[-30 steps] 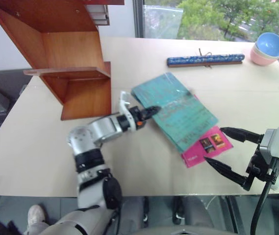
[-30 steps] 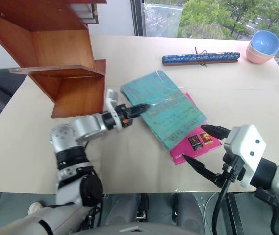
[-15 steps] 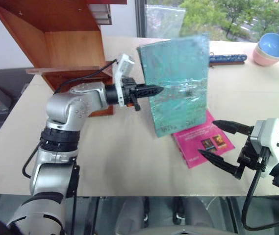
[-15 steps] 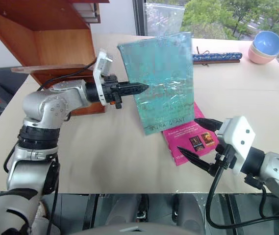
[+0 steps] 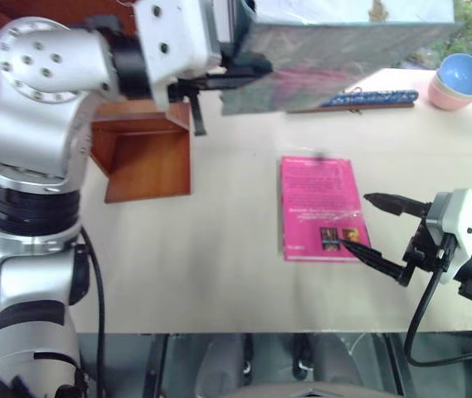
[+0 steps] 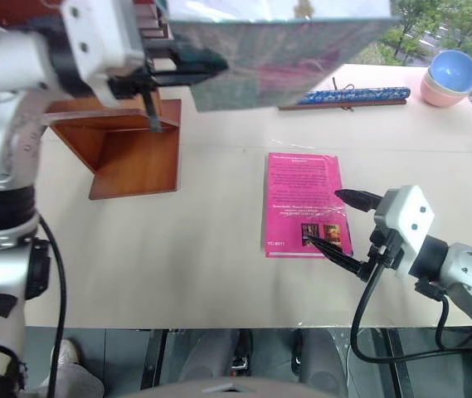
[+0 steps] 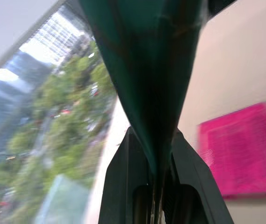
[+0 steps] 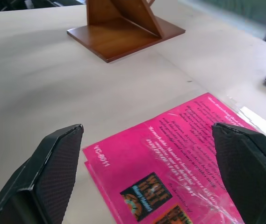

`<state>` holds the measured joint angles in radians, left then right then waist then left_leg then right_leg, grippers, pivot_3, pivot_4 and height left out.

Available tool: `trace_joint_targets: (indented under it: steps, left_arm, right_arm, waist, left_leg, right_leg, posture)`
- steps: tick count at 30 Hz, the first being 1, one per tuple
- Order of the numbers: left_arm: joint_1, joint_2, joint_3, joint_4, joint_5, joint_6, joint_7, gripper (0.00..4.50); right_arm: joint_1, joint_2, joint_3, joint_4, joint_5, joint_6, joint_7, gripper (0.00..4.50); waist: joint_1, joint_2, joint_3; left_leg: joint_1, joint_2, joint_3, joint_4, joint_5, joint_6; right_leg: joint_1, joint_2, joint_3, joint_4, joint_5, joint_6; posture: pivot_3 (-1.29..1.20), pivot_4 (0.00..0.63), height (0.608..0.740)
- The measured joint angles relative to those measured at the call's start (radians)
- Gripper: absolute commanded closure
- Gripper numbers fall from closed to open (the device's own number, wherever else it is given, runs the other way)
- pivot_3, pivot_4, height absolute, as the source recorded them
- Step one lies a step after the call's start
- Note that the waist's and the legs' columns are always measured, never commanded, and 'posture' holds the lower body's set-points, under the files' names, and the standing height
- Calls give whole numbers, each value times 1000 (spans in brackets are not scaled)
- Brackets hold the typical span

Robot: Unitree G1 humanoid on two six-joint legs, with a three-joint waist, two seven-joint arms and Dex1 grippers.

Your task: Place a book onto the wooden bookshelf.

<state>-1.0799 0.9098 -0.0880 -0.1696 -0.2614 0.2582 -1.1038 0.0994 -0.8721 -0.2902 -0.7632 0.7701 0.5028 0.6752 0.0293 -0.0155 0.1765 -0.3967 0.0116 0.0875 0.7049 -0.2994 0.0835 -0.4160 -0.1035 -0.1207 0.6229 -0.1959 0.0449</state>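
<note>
The right claw [image 6: 335, 220] hangs nearest, low over the bench [image 6: 177, 257], its fingers spread wide apart with nothing between them; one tip lies over the near corner of the pink book [image 6: 304, 203], which rests flat on the bench. Higher up, the left claw [image 5: 248, 70] is clamped tight on the book [image 5: 343, 50], pinching it at one edge. The book is held in the air above the bench, lying nearly flat with its underside showing, its long axis running sideways towards the robot's right. The bookshelf [image 6: 132, 153] stands on the bench behind the left arm. Farther back lie a blue bar [image 5: 360, 99] and stacked bowls [image 5: 455, 83].
</note>
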Motion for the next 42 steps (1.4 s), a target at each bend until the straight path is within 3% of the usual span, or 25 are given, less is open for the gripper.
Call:
trace_joint_targets:
  steps: [9,11,17,23,28,30,31,32,35,37,42]
  left_arm:
    - [-103,372,-41,154,240,-7,-190,4480]
    - [-112,471,-43,136,256,51,-291,4480]
    - [-88,627,-46,57,294,244,-445,4480]
    - [-29,628,-39,10,346,269,-423,4480]
    - [30,565,-50,16,410,238,-355,4480]
    - [36,559,-47,20,411,239,-354,3666]
    - [42,557,-43,23,407,239,-355,3579]
    - [58,535,-42,30,392,250,-357,2920]
    - [59,511,-40,34,380,279,-350,2174]
    - [77,505,-24,17,356,309,-339,1200]
    - [127,485,123,-24,243,412,-312,1200]
  right_arm:
    - [-180,45,106,178,-64,-51,115,0]
    - [-241,61,125,210,-68,-59,140,0]
    - [-379,86,157,269,-84,-67,166,0]
    - [-479,116,176,277,-101,-71,166,0]
    - [-563,175,218,279,-132,-75,134,0]
    - [-568,179,216,274,-130,-71,124,0]
    - [-571,184,216,272,-127,-68,118,0]
    - [-583,193,207,259,-109,-63,97,0]
    - [-588,194,190,255,-92,-48,84,0]
    - [-588,191,183,253,-80,-45,83,0]
    - [-586,162,151,252,-56,-26,87,0]
  waist:
    - [-16,1,4]
    - [-18,2,5]
    - [-16,2,7]
    - [-27,4,7]
    - [-32,7,7]
    - [-32,7,7]
    - [-32,7,7]
    - [-34,7,7]
    - [-34,7,8]
    - [-34,7,8]
    - [-34,6,8]
  left_leg:
    - [-3,0,1,-1,0,0]
    - [-3,0,3,-1,0,0]
    - [-4,0,3,-1,0,1]
    - [0,3,8,-1,0,0]
    - [0,5,13,0,2,-3]
    - [0,5,14,1,2,-3]
    - [0,5,14,1,2,-3]
    - [0,6,16,1,2,-3]
    - [-2,5,16,2,2,-3]
    - [-3,5,17,2,2,-3]
    - [-4,5,17,1,1,-1]
  right_leg:
    - [-4,0,1,1,-1,1]
    - [-6,0,2,1,-1,2]
    - [-8,0,3,3,-2,2]
    - [-8,2,7,5,-2,2]
    - [-14,3,12,17,-3,1]
    - [-16,3,13,19,-3,1]
    - [-16,3,14,19,-3,1]
    - [-17,3,15,20,-3,0]
    - [-18,3,16,19,-3,0]
    - [-19,3,16,18,-3,0]
    - [-20,3,16,17,-3,0]
  posture:
    - [0,150,738]
    - [0,150,738]
    - [0,150,738]
    - [0,150,738]
    - [0,150,738]
    - [0,150,738]
    - [0,150,738]
    - [0,150,738]
    - [0,150,738]
    - [0,150,738]
    - [0,150,738]
